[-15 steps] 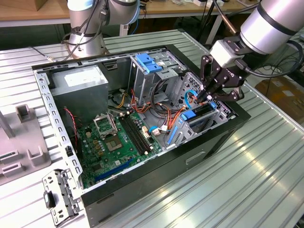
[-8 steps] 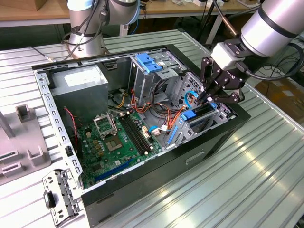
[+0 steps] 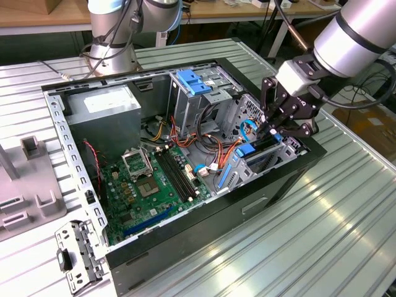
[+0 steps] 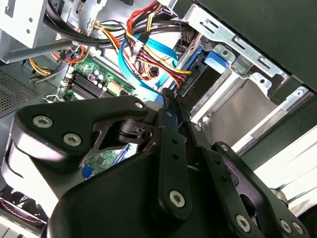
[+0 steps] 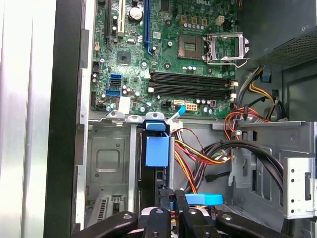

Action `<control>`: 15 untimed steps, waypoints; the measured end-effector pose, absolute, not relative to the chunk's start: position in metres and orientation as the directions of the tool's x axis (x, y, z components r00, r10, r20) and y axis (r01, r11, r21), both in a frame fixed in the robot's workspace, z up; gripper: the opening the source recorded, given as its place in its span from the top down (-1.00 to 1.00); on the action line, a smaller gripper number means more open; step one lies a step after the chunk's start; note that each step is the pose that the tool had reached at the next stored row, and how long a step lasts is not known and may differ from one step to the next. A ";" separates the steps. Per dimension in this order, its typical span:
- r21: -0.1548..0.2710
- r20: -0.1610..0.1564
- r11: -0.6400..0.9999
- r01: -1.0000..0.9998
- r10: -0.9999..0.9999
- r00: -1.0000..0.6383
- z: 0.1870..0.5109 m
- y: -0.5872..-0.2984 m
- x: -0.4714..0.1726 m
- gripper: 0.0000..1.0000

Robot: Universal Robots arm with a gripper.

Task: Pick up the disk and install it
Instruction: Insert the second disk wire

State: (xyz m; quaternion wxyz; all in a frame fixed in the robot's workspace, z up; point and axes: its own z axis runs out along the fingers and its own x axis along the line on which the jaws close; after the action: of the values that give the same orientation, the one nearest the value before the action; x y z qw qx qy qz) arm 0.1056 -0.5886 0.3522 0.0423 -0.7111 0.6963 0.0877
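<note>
**Disk going into the drive bay, gripper closed on its edge**

Reading across the exterior view from its left: the grey power-supply box (image 3: 105, 108) is sitting at the far corner of the open computer case (image 3: 260, 207), the green motherboard (image 3: 148, 185) is lying on the case floor, and the bundle of orange and red cables (image 3: 213, 148) is trailing toward the drive cage. At the exterior view's right, the gripper (image 3: 274, 130) is reaching down into the metal drive bay (image 3: 263, 164), where the disk (image 3: 257, 151) is standing on edge, its blue carrier showing.

As a judgement, the install step is under way: the disk is sitting partly inside the bay, not yet fully seated. Finishing it is calling for a straight push along the bay rails, keeping the cables clear.

In the first wrist view the fingers (image 5: 165, 206) are drawn almost together, pinching the thin upper edge of the disk (image 5: 158, 151) between them, beside the bay wall
</note>
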 end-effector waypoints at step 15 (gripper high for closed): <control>0.062 -0.184 -0.027 -0.998 -0.983 0.015 0.348 -0.593 0.106 0.68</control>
State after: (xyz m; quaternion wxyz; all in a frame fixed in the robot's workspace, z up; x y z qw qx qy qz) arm 0.1063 -0.5926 0.3476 0.0423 -0.7112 0.6963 0.0877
